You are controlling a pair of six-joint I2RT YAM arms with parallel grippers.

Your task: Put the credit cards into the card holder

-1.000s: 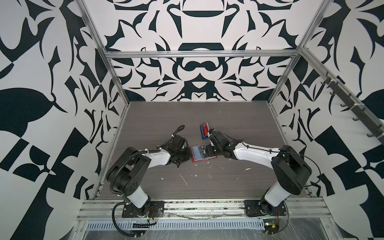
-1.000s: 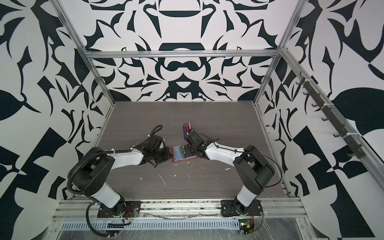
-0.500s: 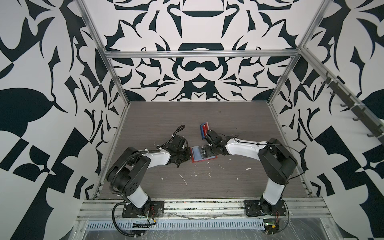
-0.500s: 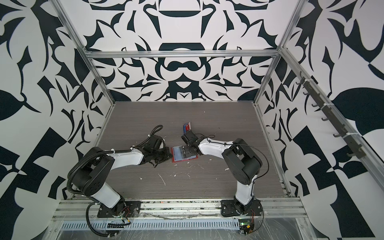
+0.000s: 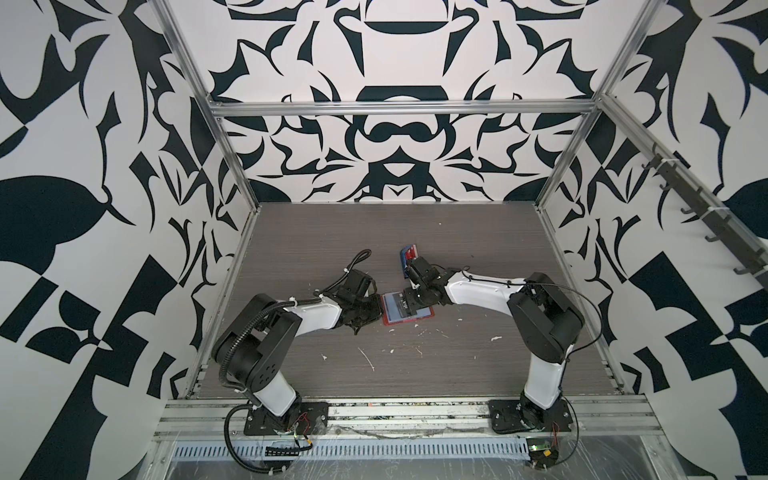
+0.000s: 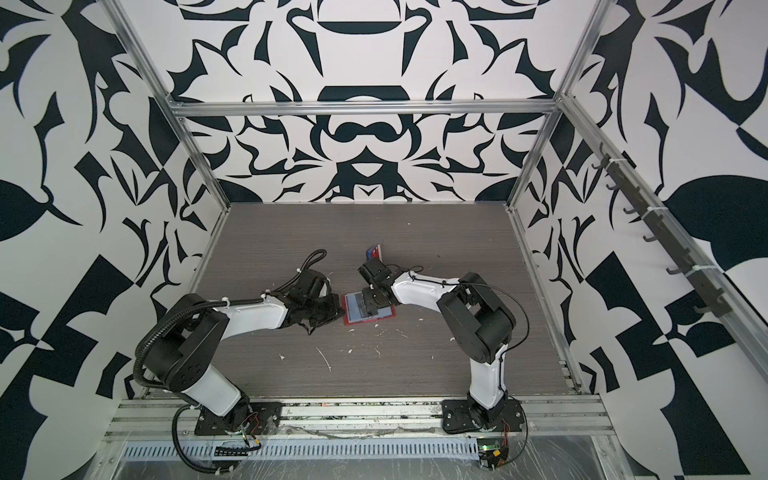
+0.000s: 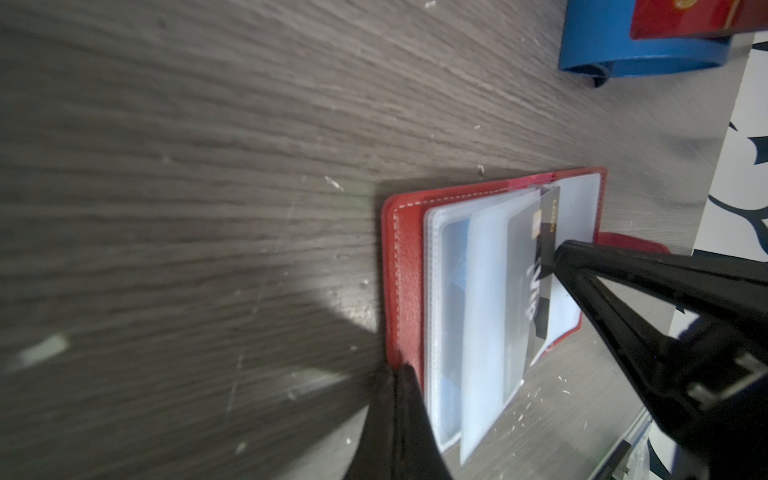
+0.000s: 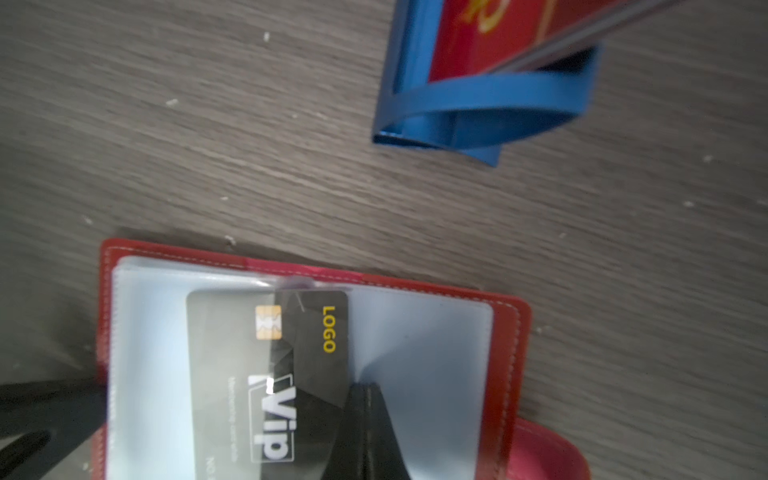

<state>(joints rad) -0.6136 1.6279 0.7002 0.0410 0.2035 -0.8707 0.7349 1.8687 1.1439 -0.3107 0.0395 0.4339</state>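
Now we see the left fingers point(image 7: 415, 415) together, tips on the red edge of the open card holder point(image 7: 405, 270) lying on the counter point(image 5: 374, 232). The left arm point(image 5: 316, 318) and right arm point(image 5: 478, 291) reach low, inward. Together too, the right fingers point(image 8: 382, 440) touch the dark card point(image 8: 316, 374), partly inside a clear sleeve point(image 8: 415, 353). Wrist views show these contacts; top views, the whole arms.

Robot lab cell: aluminium frame point(image 5: 399, 109), patterned walls point(image 5: 399, 54), 2 arms point(image 5: 316, 318) bolted to rail point(image 5: 407, 409).

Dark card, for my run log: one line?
dark plastic VIP card partly in red leather-like card holder; right gripper shut at card edge; left gripper shut at holder edge
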